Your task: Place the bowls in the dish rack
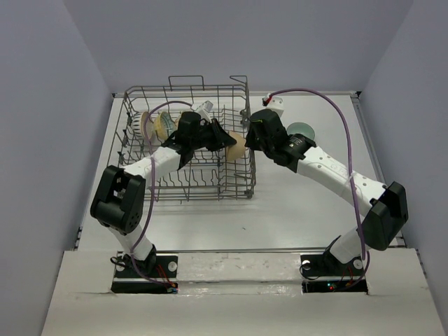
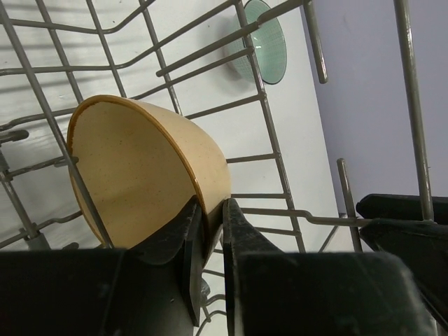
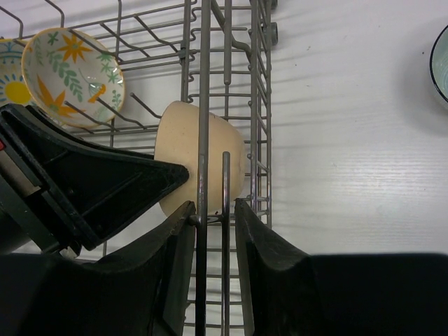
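- Two floral bowls already stand on edge among the tines at the left end of the dish rack (image 1: 210, 88): one floral bowl (image 3: 73, 66) shows its full face, and a second floral bowl (image 3: 8, 73) peeks in at the frame edge.
- Moving right, the left gripper (image 2: 212, 206) is deep inside the rack. Its jaws are nearly shut and pinch the rim of the tan bowl (image 2: 140, 175), with one finger inside the bowl and one on the outer wall.
- The tan bowl is tipped on its side, close against the rack's right wall. A tine crosses its mouth, but I can't tell whether it is properly seated yet.
- The risk: if those jaws let go before the bowl leans on a tine, it can roll or drop flat onto the rack floor. If the inner finger pulls out at an angle, it can drag the bowl along.
- Next, the right gripper (image 3: 213, 206) is on the outside of that same wall. Its jaws are narrow, astride two upright wires, and seem to clamp them and steady the rack.
- The two grippers sit just either side of the wire, so a careless retreat by the left could knock the right or jolt the rack.
- Far right, the teal bowl (image 1: 303, 129) waits out on the counter (image 1: 294, 203), near the right forearm. A wide swing there could send it skidding.
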Motion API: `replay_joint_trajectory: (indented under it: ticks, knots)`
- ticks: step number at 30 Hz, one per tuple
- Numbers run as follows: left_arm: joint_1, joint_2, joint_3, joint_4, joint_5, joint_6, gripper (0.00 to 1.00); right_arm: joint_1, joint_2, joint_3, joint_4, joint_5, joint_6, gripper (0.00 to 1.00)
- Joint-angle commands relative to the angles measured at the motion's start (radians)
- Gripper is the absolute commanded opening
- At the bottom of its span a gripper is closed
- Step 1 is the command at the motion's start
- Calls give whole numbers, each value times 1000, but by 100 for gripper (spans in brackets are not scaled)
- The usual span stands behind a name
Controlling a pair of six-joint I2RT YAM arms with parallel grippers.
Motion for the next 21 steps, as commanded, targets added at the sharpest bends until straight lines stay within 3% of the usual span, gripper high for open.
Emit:
replay_joint_trajectory:
  ticks: [1,8,21]
  knots:
    - [54,-42,13,-140,-179,102,21,-12,3,-9,1,75,3,34]
    - [56,-45,21,-178,-210,124,29,-12,2,-12,0,81,7,34]
    - [56,-47,9,-199,-222,144,34,-12,11,-7,-2,72,7,33]
